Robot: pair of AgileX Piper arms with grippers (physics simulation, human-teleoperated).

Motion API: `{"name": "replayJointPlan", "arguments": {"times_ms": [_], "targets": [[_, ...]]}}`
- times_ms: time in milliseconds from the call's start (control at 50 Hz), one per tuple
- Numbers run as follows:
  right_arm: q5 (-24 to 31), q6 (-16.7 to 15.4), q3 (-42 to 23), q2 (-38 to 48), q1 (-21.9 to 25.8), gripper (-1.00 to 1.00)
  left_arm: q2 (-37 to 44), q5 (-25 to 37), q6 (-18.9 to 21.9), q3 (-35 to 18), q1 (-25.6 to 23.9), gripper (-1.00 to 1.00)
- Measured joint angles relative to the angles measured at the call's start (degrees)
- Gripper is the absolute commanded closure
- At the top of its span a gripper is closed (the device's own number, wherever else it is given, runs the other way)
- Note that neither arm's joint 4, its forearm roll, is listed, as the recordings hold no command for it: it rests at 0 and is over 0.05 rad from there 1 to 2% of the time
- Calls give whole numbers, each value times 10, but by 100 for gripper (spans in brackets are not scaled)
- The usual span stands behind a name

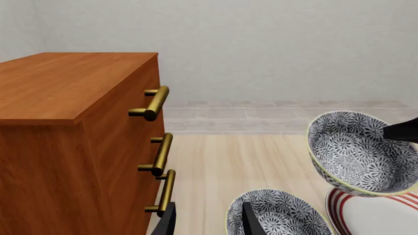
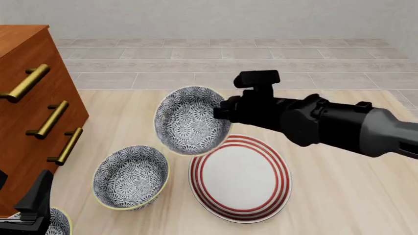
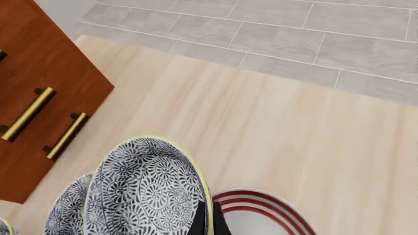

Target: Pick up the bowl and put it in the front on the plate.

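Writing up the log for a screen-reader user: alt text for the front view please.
The right gripper holds a blue-grey floral bowl, tilted, in the air just behind a red-ringed white plate. A matching second bowl sits on the pale wood table left of the plate, beside a wooden drawer cabinet; the left gripper is at the lower left corner.
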Motion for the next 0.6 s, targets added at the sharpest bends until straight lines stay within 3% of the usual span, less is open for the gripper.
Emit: {"name": "replayJointPlan", "arguments": {"times_ms": [600], "targets": [[-54, 15, 95, -45, -34, 100, 0, 0, 0, 0, 0, -100]]}}
